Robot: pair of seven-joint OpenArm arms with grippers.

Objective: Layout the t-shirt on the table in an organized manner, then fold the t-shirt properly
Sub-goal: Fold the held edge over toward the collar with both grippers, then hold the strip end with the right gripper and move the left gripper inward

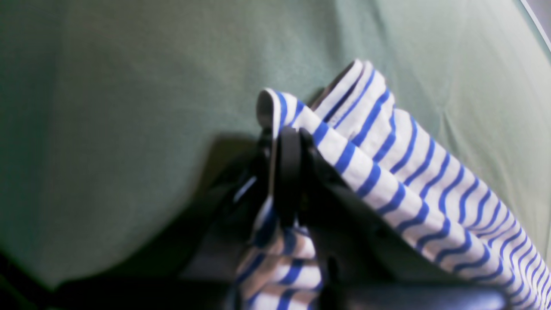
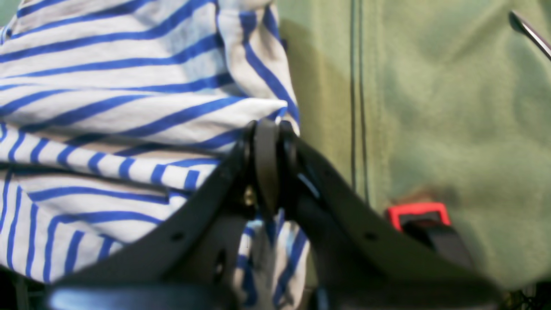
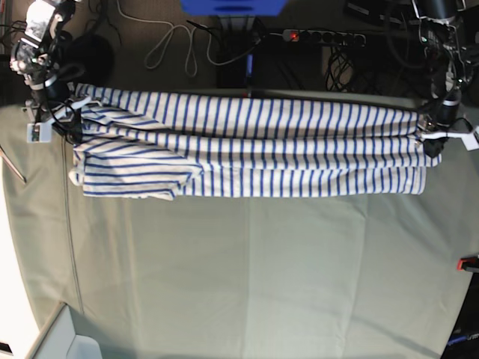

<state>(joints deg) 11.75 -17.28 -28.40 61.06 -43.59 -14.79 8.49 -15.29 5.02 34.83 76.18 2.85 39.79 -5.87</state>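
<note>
The blue-striped white t-shirt [image 3: 254, 142] is stretched as a long band across the far part of the table [image 3: 254, 277], its lower edge resting on the cloth and a sleeve bunched at the left [image 3: 127, 176]. My right gripper [image 3: 63, 120] is at the band's left end, and in the right wrist view it [image 2: 267, 129] is shut on a bunched fold of the t-shirt [image 2: 107, 86]. At the band's right end, my left gripper [image 3: 432, 138] is seen in the left wrist view [image 1: 280, 133] shut on a folded edge of the t-shirt [image 1: 409, 172], above the table [image 1: 107, 107].
A red clamp [image 2: 416, 213] sits on the cloth near my right gripper, and another red clamp [image 3: 468, 263] is at the table's right edge. A white box [image 3: 63, 340] stands at the near left corner. Cables and a power strip [image 3: 322, 35] lie beyond the far edge.
</note>
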